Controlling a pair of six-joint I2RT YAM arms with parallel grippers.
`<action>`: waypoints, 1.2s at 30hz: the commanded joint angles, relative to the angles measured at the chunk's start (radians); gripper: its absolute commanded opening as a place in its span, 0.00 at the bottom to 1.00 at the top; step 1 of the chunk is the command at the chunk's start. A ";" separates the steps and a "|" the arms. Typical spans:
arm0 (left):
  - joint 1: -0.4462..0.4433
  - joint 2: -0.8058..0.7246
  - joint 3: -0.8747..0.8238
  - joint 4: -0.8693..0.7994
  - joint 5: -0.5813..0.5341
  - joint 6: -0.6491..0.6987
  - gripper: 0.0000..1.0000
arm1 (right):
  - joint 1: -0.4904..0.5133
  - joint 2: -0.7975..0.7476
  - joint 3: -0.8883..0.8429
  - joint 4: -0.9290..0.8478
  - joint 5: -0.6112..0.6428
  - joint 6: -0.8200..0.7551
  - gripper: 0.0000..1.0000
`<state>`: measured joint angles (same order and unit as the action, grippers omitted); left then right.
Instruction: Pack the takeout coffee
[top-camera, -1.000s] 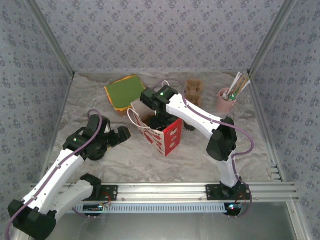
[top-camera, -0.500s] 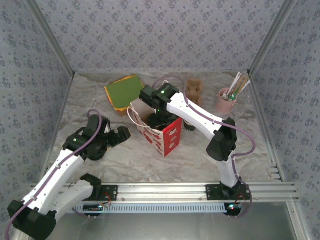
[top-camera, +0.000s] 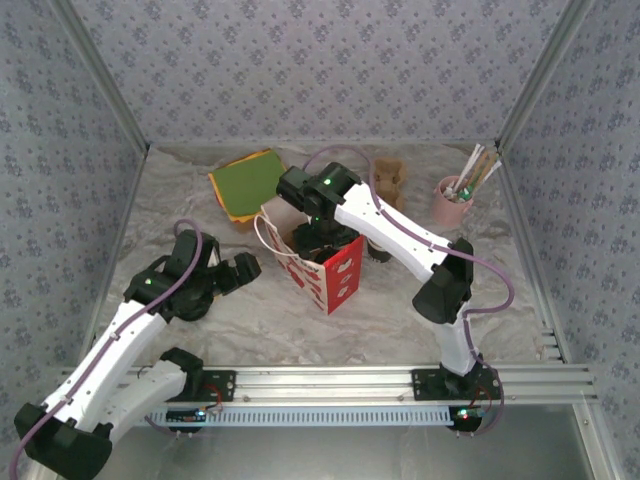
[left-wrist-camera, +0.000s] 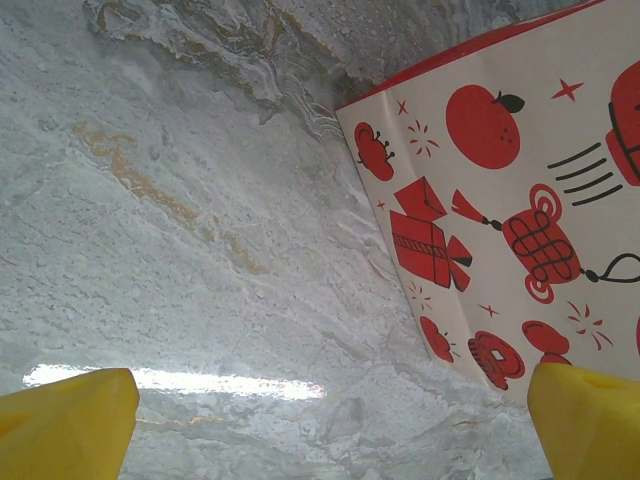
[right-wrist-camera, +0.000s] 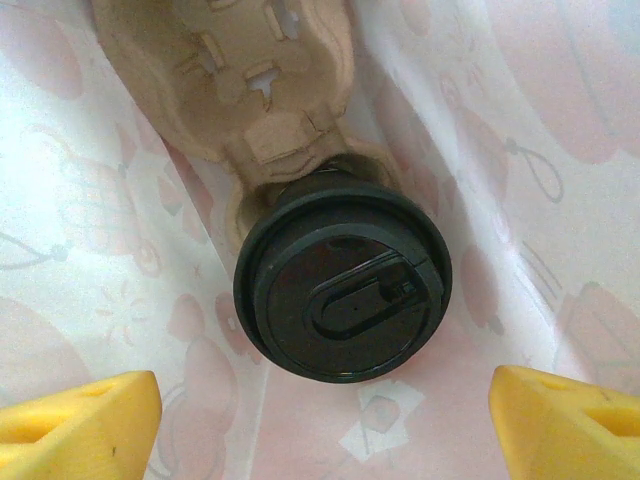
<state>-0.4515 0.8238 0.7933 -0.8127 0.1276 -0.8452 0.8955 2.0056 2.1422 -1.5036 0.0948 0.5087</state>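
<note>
With the right hand (right-wrist-camera: 322, 425) spread wide and empty, hovered in the mouth of the paper bag (top-camera: 335, 280). Saw the takeout coffee (right-wrist-camera: 343, 293) straight below, between the yellow fingertips but clear of both, black lid up, nested at the near end of a cardboard carrier (right-wrist-camera: 220, 70) inside the bag. Held the left hand (left-wrist-camera: 330, 420) just as wide, gripping nothing, well above the tabletop (left-wrist-camera: 150, 200), with the bag's printed side just ahead of its right fingertip.

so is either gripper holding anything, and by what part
Nothing is held. The right gripper hangs open over the takeout coffee in the bag, clear of it; the left gripper is open too.
</note>
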 joint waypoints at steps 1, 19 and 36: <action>0.002 -0.015 0.015 -0.013 0.012 0.012 1.00 | 0.006 -0.023 0.027 -0.041 0.027 0.021 0.87; 0.002 -0.015 0.017 -0.007 0.012 0.010 1.00 | 0.011 -0.030 0.042 -0.052 0.039 0.016 0.87; 0.002 -0.002 0.027 -0.003 0.009 0.014 1.00 | 0.011 -0.025 0.107 -0.073 0.036 0.009 0.76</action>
<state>-0.4515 0.8207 0.7933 -0.8124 0.1276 -0.8455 0.9005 2.0045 2.2116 -1.5330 0.1169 0.5087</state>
